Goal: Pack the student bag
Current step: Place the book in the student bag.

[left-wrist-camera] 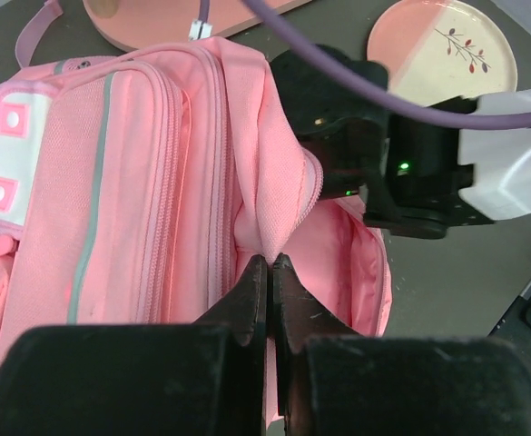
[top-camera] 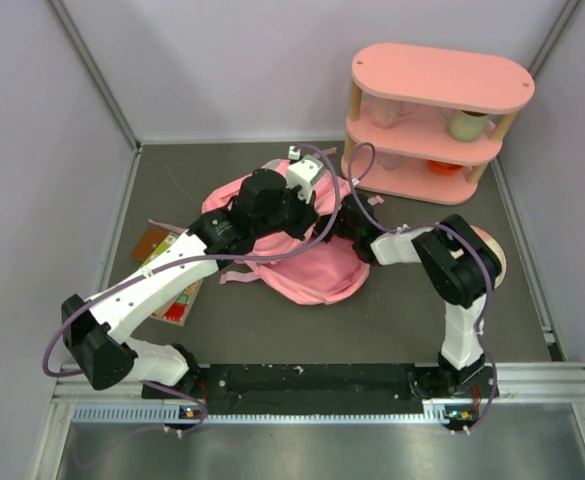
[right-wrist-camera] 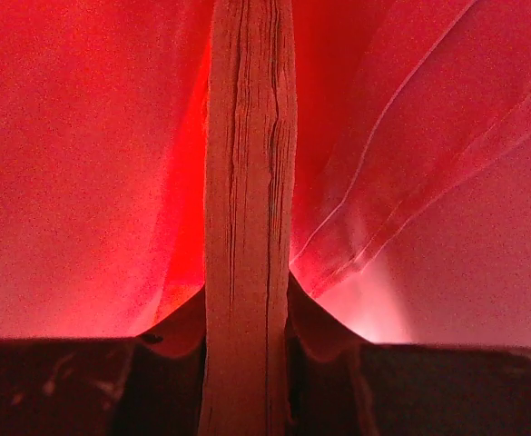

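The student bag (top-camera: 307, 268), a pink backpack with a grey stripe, lies flat in the middle of the table. My left gripper (left-wrist-camera: 270, 261) is shut on a fold of the bag's (left-wrist-camera: 138, 182) opening edge, holding it up. The right arm's wrist (left-wrist-camera: 374, 154) reaches into that opening, and its fingers are hidden inside in the top and left wrist views. In the right wrist view my right gripper (right-wrist-camera: 247, 302) is shut on a book (right-wrist-camera: 247, 163) seen edge-on, its pages upright between the jaws, with red-lit bag lining all around.
A pink oval shelf unit (top-camera: 432, 120) stands at the back right with a cup (top-camera: 465, 125) on its middle shelf. A pink and cream plate (left-wrist-camera: 442, 45) lies on the table by the right arm. A colourful flat book (top-camera: 167, 275) lies under the left arm.
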You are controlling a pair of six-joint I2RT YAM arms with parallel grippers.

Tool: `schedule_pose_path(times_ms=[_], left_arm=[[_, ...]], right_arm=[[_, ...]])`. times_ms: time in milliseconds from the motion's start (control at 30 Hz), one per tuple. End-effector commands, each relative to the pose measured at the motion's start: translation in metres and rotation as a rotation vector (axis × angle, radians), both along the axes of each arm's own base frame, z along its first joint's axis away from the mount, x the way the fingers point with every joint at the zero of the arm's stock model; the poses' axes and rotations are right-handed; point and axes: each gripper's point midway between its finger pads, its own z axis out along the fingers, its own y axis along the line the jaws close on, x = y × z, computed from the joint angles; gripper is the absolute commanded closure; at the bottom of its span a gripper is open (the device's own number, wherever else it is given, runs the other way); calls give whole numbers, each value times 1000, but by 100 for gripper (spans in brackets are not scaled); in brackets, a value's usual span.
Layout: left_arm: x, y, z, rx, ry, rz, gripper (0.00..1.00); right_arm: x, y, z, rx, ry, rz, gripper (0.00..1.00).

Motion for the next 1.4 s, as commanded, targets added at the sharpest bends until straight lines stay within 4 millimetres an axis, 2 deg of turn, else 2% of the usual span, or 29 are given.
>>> schedule_pose_path(times_ms=[0, 200, 267, 367, 400, 433, 467, 533, 600, 633, 733, 933, 967, 1000, 1067, 1100, 1167, 1267, 1300, 1333, 1367], left_arm=[[-9, -13, 95, -235, -203, -90, 100], [-8, -7, 97, -256, -206, -79, 100], [-8, -6, 93, -255, -198, -76, 100], [-5, 1, 90, -254, -198, -43, 100], [-5, 1, 89, -255, -198, -39, 100], [-4, 3, 85, -248, -194, -30, 100], [-2, 6, 82, -244, -190, -19, 100], [0, 8, 75, -236, -175, -9, 100], [2, 10, 70, -233, -165, 4, 100], [2, 9, 66, -230, -159, 4, 100], [6, 11, 59, -228, -150, 22, 100], [11, 12, 50, -222, -132, 47, 100], [12, 12, 49, -223, -129, 53, 100], [13, 12, 47, -221, -124, 59, 100], [16, 11, 44, -223, -116, 69, 100], [17, 10, 43, -224, -114, 70, 100], [19, 8, 37, -224, -97, 74, 100], [21, 5, 30, -229, -76, 82, 100], [21, 5, 26, -230, -68, 83, 100], [22, 3, 21, -231, -53, 87, 100], [20, 1, 19, -236, -44, 79, 100]], right_arm=[[28, 24, 51, 107, -183, -30, 100], [42, 28, 18, 45, -136, -70, 78], [41, 28, 10, 22, -129, -53, 64], [33, 18, -13, -55, -33, -42, 42], [28, 16, -15, -52, -24, -24, 38], [27, 13, -4, -30, -46, -28, 31], [21, 3, -15, -43, -15, -38, 26], [15, -4, -3, -29, -32, -33, 22], [6, -12, -6, -45, -23, -26, 19], [2, -13, -5, -49, -27, -19, 11], [-11, -19, 4, -54, -36, -10, 7], [-35, -44, 18, -130, -110, -15, 5], [-42, -47, 18, -144, -117, -4, 5], [-50, -48, 30, -151, -147, 9, 5], [-64, -50, 34, -196, -195, 53, 5], [-72, -55, 46, -198, -219, 55, 5], [-85, -64, 40, -235, -226, 57, 5], [-105, -91, 39, -299, -248, 22, 8], [-110, -98, 38, -320, -252, 15, 12], [-123, -111, 36, -350, -252, 10, 13], [-124, -122, 33, -379, -244, -24, 14]])
